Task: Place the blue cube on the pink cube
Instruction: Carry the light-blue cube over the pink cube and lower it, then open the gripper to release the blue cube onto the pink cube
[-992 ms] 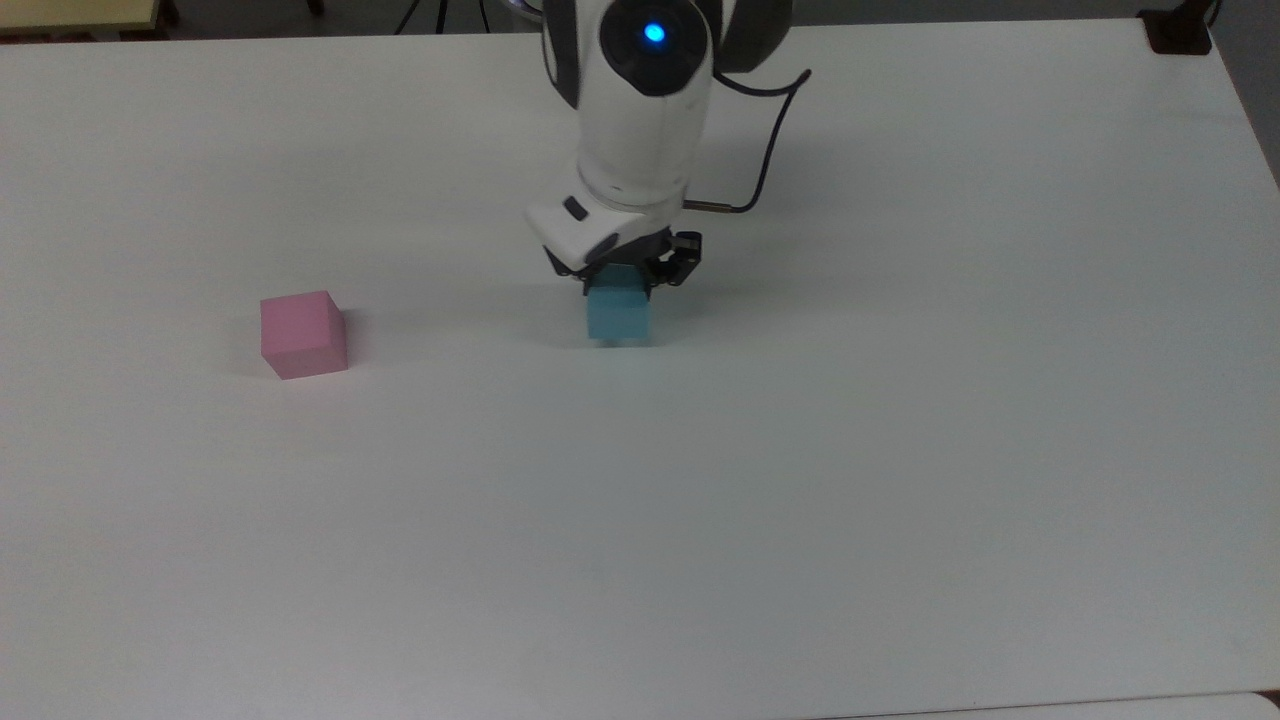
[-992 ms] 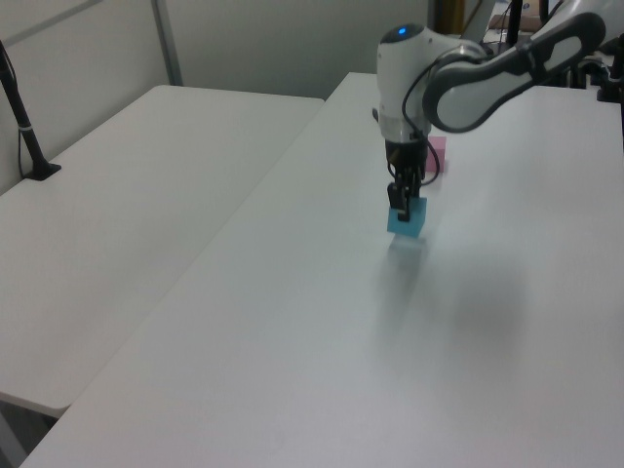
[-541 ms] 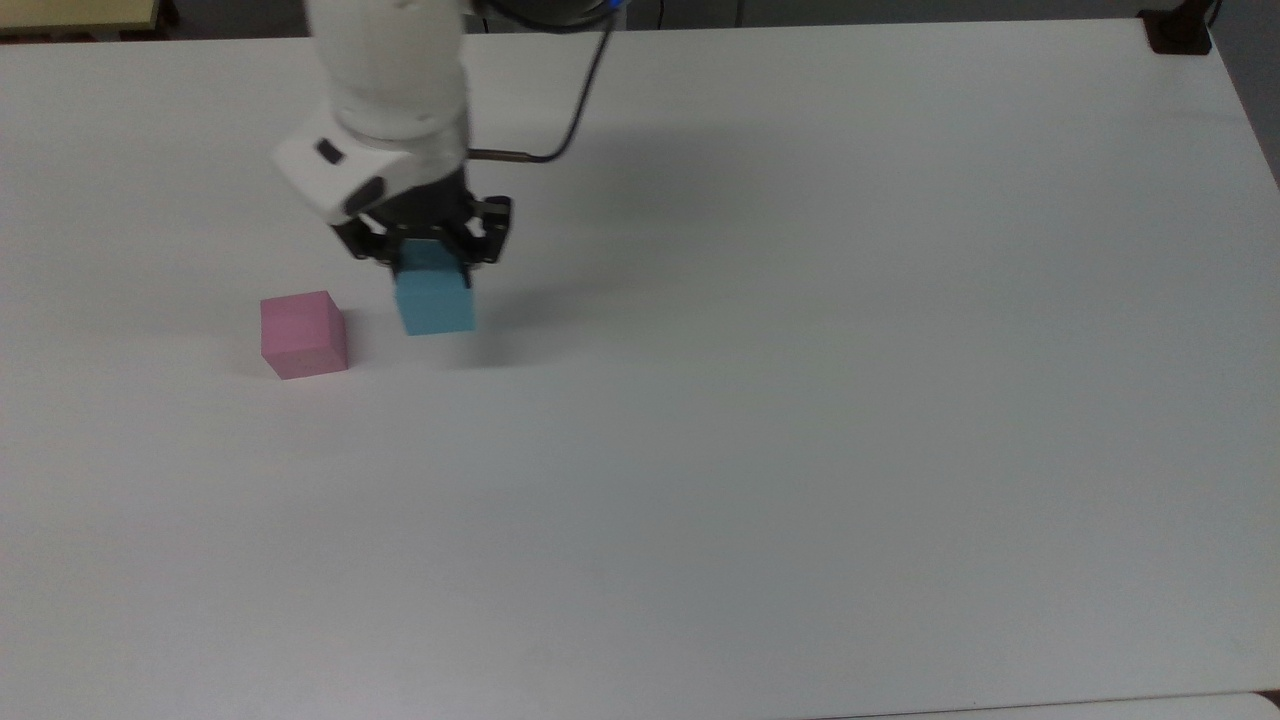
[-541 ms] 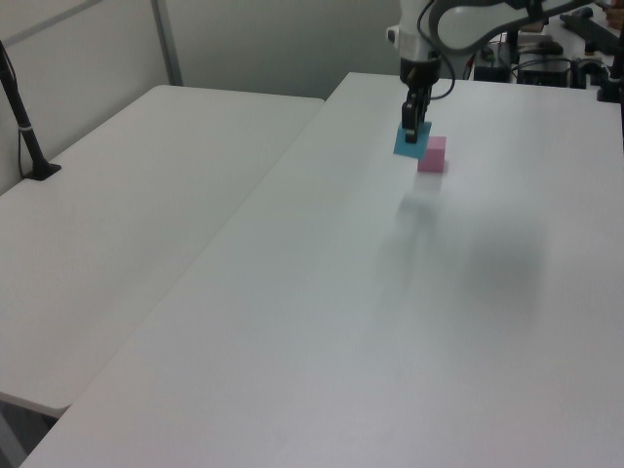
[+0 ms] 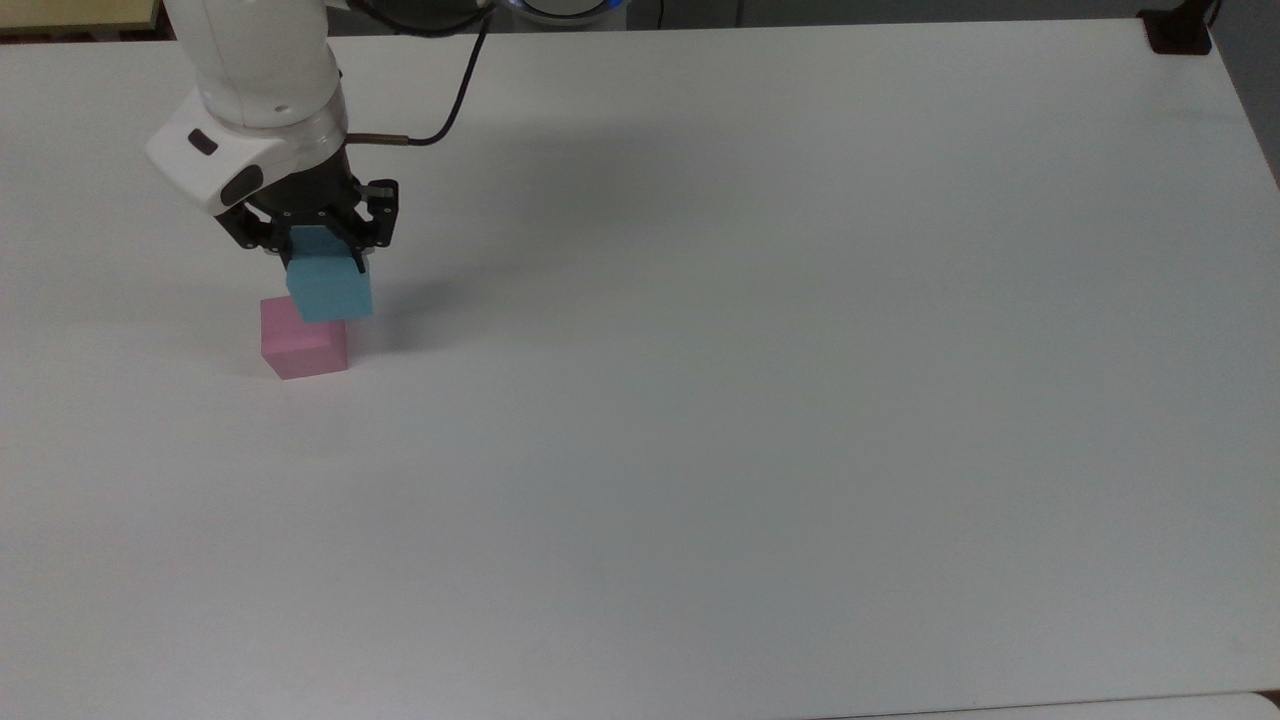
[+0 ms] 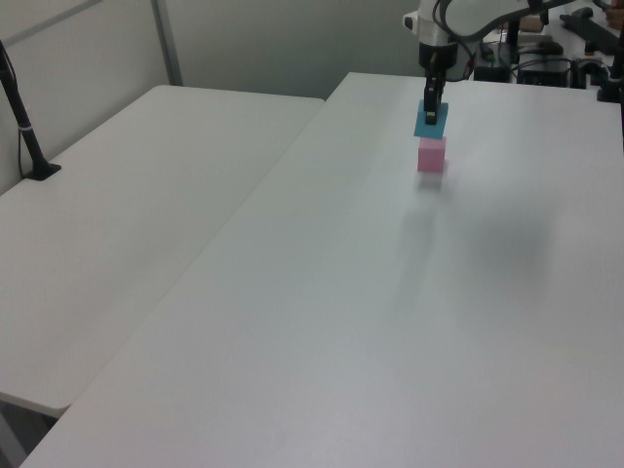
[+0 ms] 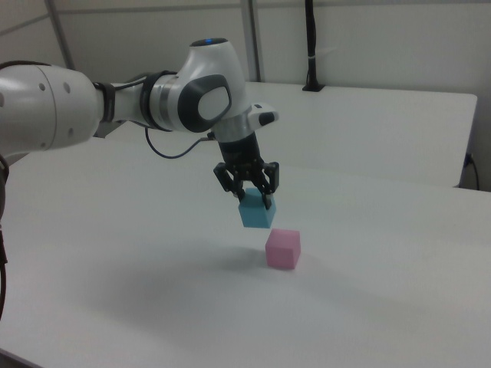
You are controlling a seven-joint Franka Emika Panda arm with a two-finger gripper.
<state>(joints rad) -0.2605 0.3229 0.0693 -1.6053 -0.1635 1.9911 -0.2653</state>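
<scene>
the fingers (image 7: pixel 266 195) are gripping the blue cube (image 5: pixel 330 283) from both sides, and the gripper (image 5: pixel 318 252) is holding it in the air above the bench (image 5: pixel 760 400). in the right view it's hanging just up and to the left of the pink cube (image 7: pixel 283 248), not touching.

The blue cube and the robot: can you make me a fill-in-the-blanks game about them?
1. The gripper is shut on the ____ cube.
2. The pink cube sits on the white ____.
3. The blue cube is held in the ____, not yet touching the pink cube.

Missing words: blue; table; air
</scene>
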